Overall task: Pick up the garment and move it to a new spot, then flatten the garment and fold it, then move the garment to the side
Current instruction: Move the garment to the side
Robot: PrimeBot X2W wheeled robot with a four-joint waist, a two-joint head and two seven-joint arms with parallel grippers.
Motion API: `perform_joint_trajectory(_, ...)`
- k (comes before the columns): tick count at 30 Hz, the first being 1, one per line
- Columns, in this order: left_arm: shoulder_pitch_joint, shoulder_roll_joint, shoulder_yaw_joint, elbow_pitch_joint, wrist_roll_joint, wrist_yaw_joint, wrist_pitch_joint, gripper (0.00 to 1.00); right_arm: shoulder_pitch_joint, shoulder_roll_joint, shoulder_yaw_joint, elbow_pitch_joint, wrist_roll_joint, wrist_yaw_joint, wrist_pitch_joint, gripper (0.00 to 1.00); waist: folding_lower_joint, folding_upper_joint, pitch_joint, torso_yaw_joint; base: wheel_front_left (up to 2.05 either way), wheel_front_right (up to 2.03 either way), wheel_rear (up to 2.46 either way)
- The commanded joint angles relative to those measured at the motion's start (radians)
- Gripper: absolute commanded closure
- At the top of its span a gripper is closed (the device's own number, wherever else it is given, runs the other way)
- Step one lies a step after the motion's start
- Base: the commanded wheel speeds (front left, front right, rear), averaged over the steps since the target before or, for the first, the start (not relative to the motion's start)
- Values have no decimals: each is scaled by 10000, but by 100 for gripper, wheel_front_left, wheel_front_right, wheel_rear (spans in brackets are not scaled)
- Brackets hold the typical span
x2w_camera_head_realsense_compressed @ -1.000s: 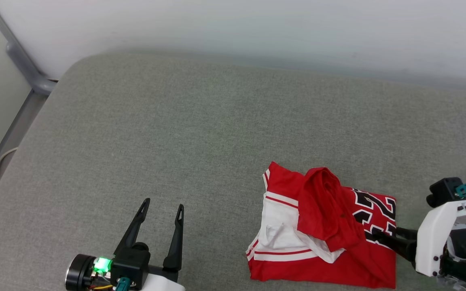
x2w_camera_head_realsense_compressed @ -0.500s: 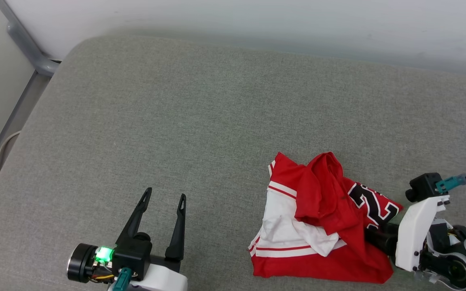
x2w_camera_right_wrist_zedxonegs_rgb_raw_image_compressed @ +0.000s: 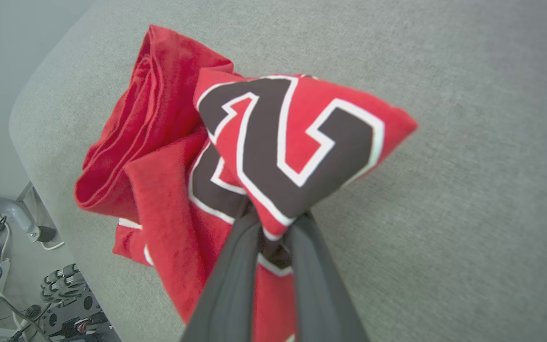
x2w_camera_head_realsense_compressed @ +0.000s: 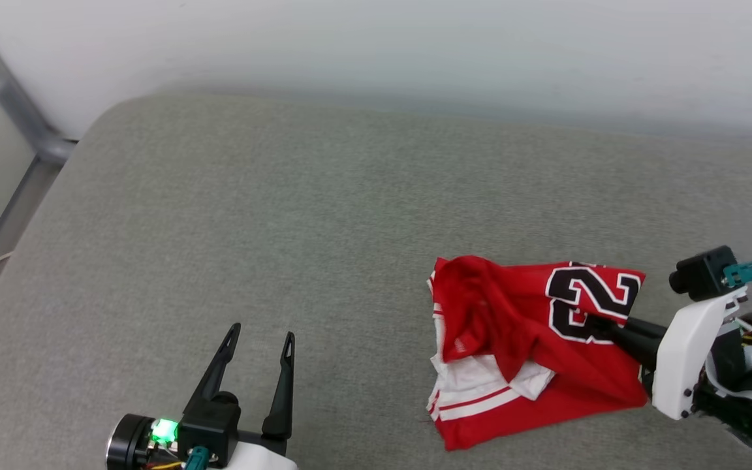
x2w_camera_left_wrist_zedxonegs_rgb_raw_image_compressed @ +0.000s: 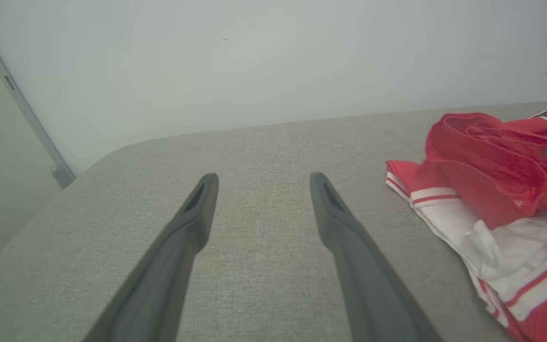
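The right pincer [x2w_camera_head_realsense_compressed: 595, 321] is clamped on the numbered chest of the crumpled red jersey T-shirt [x2w_camera_head_realsense_compressed: 506, 313], while the left pincer [x2w_camera_head_realsense_compressed: 262, 334], well to its left, gapes empty.

Garment [x2w_camera_head_realsense_compressed: 513, 339]: on its raised red front panel you read one black, white-outlined number [x2w_camera_head_realsense_compressed: 591, 297], apparently "23", partly creased.

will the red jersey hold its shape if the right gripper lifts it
Probably flops: the red jersey T-shirt with white sleeves drapes in soft folds below the right gripper. It seems light, since one pinch raises a corner. Pushed across the grey fabric cushion, it would likely bunch rather than slide.
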Motion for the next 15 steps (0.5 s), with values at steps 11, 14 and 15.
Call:
perform_joint_trajectory(11, 328, -180, 46, -197, -6, 58, -20, 0, -864, -1676, 901, -1178, -840, -13, -162, 100, -1, -1, -396, -1752, 0, 0, 0)
perform_joint_trajectory(14, 168, -182, 73, -346, 31, 41, -20, 0, -1035, -1935, 762, -1046, -924, -13, -161, 100, -1, -1, -112, -2154, 0, 0, 0)
perform_joint_trajectory(15, 93, -171, 78, -406, 41, 28, -20, 0, -1090, -1978, 698, -963, -956, -13, -139, 100, -1, -1, 9, -2261, 0, 0, 0)
